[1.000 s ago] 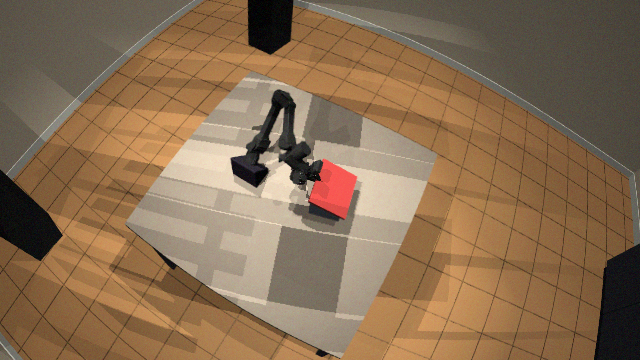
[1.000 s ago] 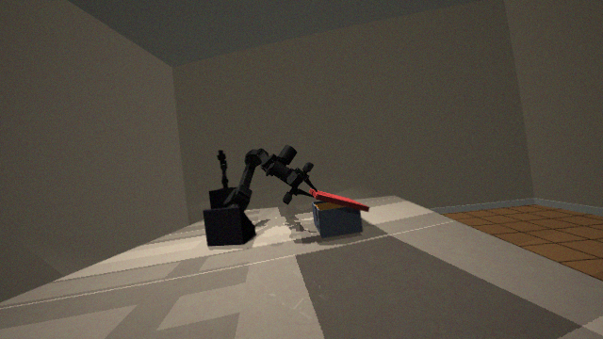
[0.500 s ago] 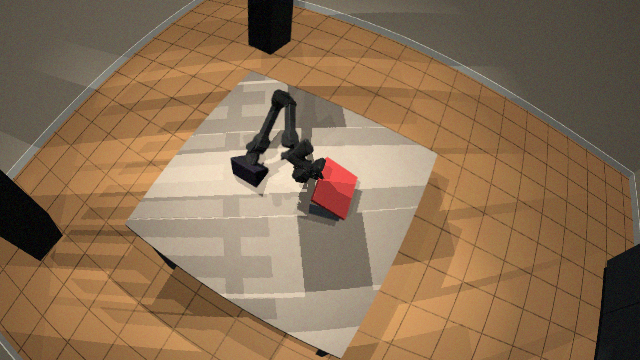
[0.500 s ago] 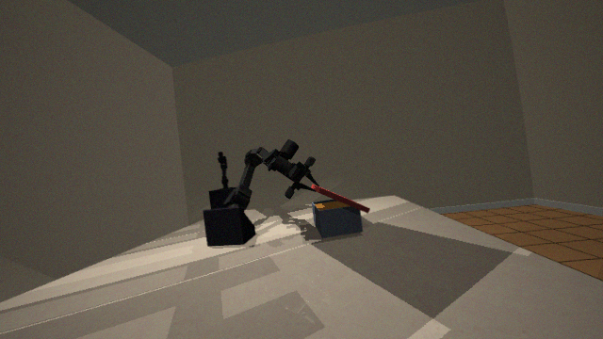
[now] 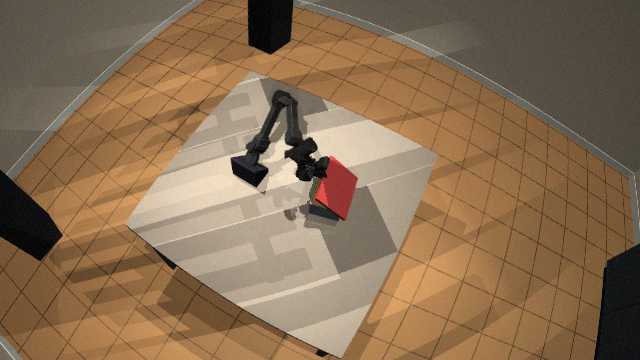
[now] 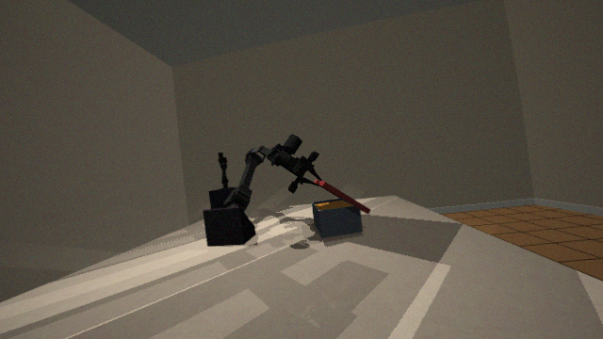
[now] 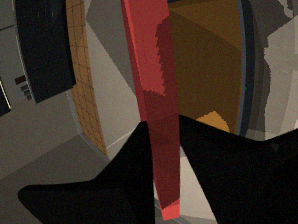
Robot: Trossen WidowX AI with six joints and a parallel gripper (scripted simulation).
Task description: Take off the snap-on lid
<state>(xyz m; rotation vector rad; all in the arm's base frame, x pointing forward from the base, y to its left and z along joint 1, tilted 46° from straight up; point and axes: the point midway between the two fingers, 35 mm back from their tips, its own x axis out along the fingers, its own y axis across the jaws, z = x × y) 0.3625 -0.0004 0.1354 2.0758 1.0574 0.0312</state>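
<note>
A red lid (image 5: pixel 338 188) (image 6: pixel 341 195) (image 7: pixel 150 76) is tilted up over the dark blue storage box (image 5: pixel 320 210) (image 6: pixel 338 222) (image 7: pixel 244 83). Its near edge is raised and its far edge still rests on the box's far rim. The box's orange inside (image 6: pixel 332 204) (image 7: pixel 202 63) shows under the raised side. My gripper (image 5: pixel 323 169) (image 6: pixel 317 182) (image 7: pixel 161 124) is shut on the lid's raised edge, above the box's near side. The box stands on the grey table (image 5: pixel 260 240) (image 6: pixel 424 292).
The arm's black base (image 5: pixel 248 169) (image 6: pixel 228 226) stands on the table to the left of the box. Dark blocks (image 5: pixel 270 22) (image 5: pixel 22 220) stand on the tiled floor around the table. A thin black post (image 6: pixel 223 169) rises behind the base.
</note>
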